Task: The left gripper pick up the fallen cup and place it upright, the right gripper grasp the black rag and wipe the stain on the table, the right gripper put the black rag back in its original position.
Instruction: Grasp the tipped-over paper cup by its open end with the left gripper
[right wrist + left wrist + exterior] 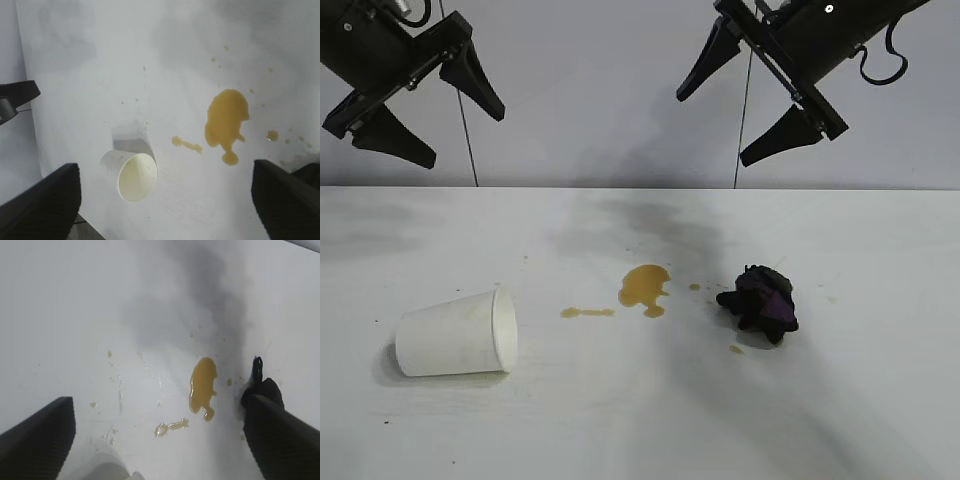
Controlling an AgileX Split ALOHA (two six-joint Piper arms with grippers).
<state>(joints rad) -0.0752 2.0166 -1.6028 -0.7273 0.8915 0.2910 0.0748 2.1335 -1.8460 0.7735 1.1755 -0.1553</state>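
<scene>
There is one cup (455,336), one black rag (761,303) and one stain (645,287) with a few smaller splashes around it. Two grippers hang above them. The left gripper (415,100) is high over the left part of the surface (880,400), and the right gripper (740,95) is high over the right part. Both have their two fingers spread wide apart, and neither one holds or touches anything.

The surface is wide, flat and white, with faint grey smudges, the darkest just behind the stain. Behind it stands a plain pale grey wall (590,90) with two thin dark lines running down it.

The cup is white paper, tapered, with a rolled rim. It lies on its side at the front left, with its open mouth turned toward the middle of the surface. The stain is a yellow-brown blotch near the centre, and one long splash lies between it and the cup. The rag is a small bunched wad of black cloth with dark purple folds. It sits just to the right of the stain, apart from the big blotch, with tiny drops near it.
</scene>
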